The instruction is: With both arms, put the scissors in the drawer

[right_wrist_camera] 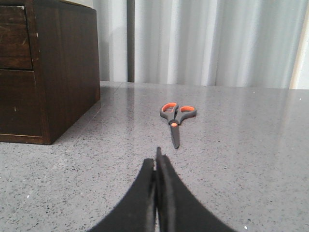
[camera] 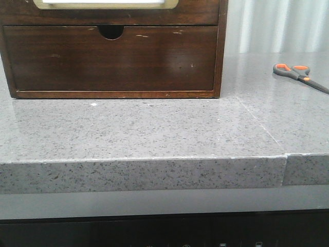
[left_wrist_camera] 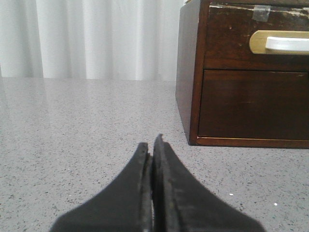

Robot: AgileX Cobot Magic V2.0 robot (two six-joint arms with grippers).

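The scissors [camera: 298, 74], dark grey with orange-lined loops, lie flat on the grey counter at the far right; in the right wrist view the scissors [right_wrist_camera: 175, 119] lie blades toward my right gripper [right_wrist_camera: 156, 157], which is shut and empty a short way from the blade tip. The drawer [camera: 108, 10] with the white panel and tan rim is the upper one of the brown cabinet, shut; it also shows in the left wrist view [left_wrist_camera: 231, 41]. My left gripper [left_wrist_camera: 150, 143] is shut and empty, low over the counter left of the cabinet. Neither arm shows in the front view.
A plain lower drawer [camera: 110, 56] with a half-round notch sits under the task drawer, shut. The grey stone counter [camera: 154, 134] has a front edge near me and a seam at the right. White curtains [right_wrist_camera: 217, 43] hang behind.
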